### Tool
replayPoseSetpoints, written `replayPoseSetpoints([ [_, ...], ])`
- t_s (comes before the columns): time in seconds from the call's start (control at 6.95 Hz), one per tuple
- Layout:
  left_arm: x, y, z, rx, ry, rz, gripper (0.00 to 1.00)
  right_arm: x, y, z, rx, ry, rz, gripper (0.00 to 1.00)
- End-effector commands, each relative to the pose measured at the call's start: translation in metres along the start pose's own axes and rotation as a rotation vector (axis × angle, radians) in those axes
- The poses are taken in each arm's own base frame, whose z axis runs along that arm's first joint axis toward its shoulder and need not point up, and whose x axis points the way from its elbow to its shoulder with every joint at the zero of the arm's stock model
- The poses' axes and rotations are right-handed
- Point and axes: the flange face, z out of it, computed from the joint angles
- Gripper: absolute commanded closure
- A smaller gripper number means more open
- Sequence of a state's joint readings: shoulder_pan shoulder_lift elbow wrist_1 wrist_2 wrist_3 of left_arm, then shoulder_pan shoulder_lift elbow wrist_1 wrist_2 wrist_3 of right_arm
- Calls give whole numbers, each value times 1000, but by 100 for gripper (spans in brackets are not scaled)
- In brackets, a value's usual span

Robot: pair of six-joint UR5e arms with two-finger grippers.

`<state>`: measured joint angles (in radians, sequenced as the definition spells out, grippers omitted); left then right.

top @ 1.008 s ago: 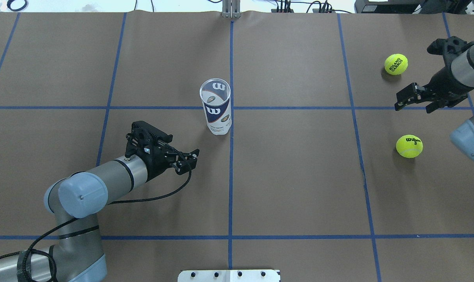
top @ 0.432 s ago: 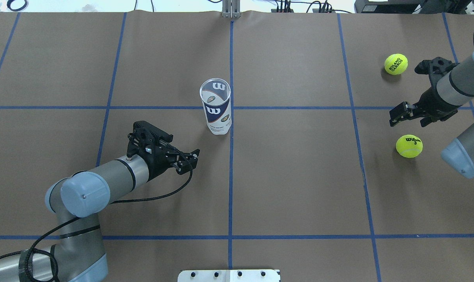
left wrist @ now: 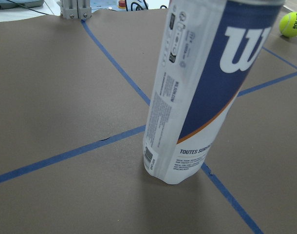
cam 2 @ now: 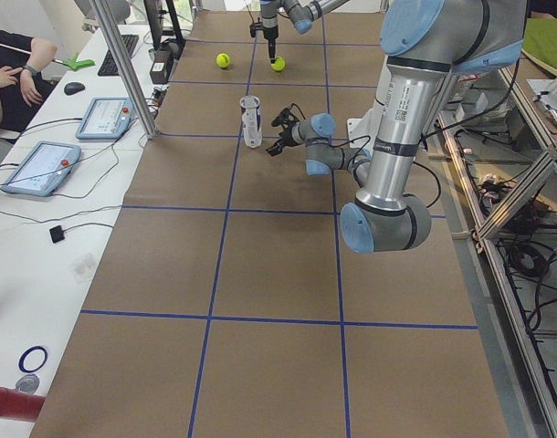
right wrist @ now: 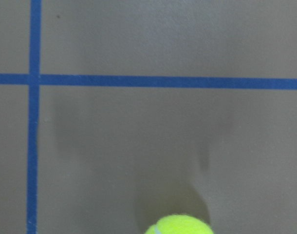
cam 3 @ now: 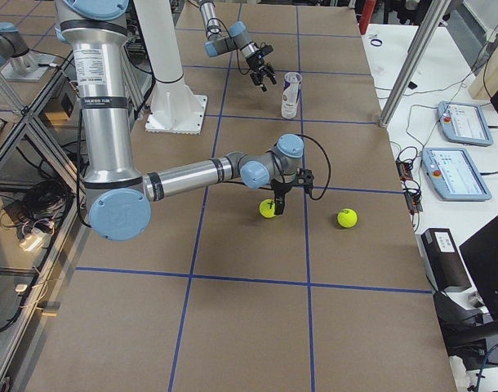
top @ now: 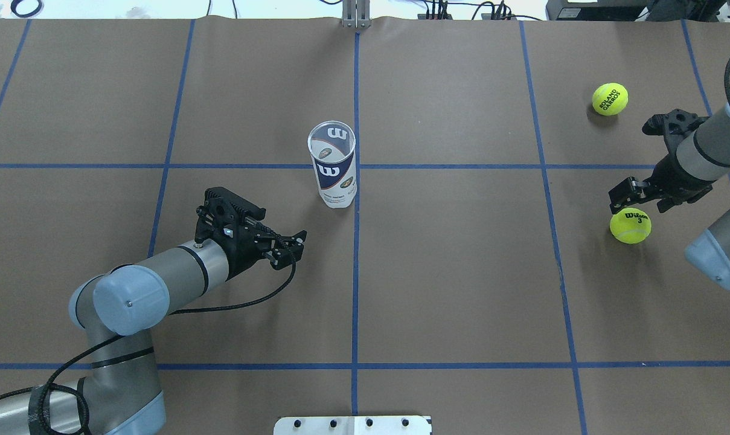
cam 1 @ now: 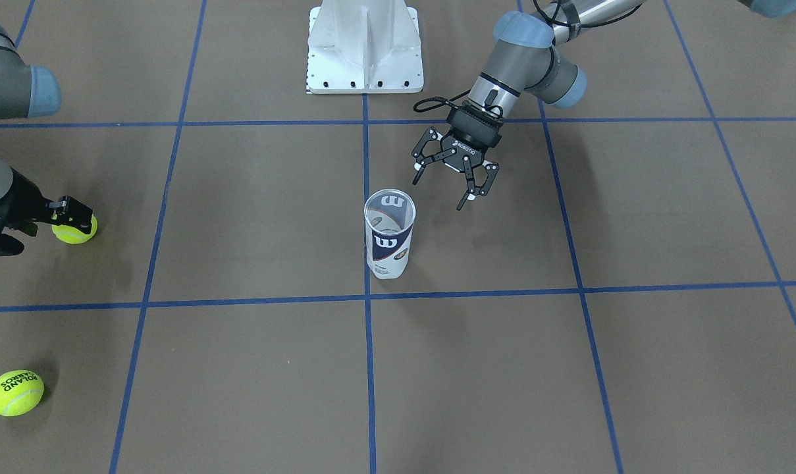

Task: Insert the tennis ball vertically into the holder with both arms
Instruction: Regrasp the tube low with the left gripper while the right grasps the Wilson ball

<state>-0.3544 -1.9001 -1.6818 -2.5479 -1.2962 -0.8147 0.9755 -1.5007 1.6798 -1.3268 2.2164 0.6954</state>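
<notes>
The left tool [cam 1: 440, 191] hangs just short of the holder [cam 1: 388, 245], its black fingers spread wide with nothing between them. From the camera on that wrist the holder [left wrist: 202, 92] fills much of the view, so the tool is aimed at its side and close to it, but not touching.

The holder [top: 334, 176] stands upright on the brown worktop [top: 461, 272], right against a crossing of the blue tape lines [top: 355, 302] near the middle. Its top is open. Looking down through the mouth I see only the clear wall, the navy-and-white label and the bottom.

Over at the worktop's far end, the right tool [top: 639, 204] is down low at the Wilson ball [top: 630, 225]. Its fingers are apart and grip nothing. One finger sits right at the ball's top edge, and I cannot tell whether it touches. The ball rests on the worktop, well apart from the holder. That wrist's camera catches only the ball's top at the bottom of its view.

A second ball, marked Roland Garros [top: 610, 98], lies on the worktop near the first, beyond the right tool.
</notes>
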Motion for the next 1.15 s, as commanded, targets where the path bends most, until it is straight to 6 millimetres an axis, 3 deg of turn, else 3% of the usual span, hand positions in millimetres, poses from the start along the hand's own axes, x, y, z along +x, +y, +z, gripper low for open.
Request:
replayPoseSetpoints([
  [0.0, -3, 1, 0, -2, -4, 3, 1, -7, 6, 18, -32, 11, -17, 0],
  [0.14, -5, 3, 1, -5, -10, 4, 1, -6, 5, 27, -44, 17, -16, 0],
  [0.29, -6, 5, 2, -8, -13, 6, 1, -6, 5, 28, -49, 17, -15, 20],
  [0.58, -5, 4, 3, -7, -12, 5, 1, -6, 6, 28, -54, 3, -21, 100],
  [0.86, -1, 2, 3, -1, -5, 3, 1, -10, 6, 16, -53, -34, -67, 100],
  [1.01, 1, 2, 3, 2, -4, 4, 1, -3, -3, -10, -55, -110, -41, 100],
])
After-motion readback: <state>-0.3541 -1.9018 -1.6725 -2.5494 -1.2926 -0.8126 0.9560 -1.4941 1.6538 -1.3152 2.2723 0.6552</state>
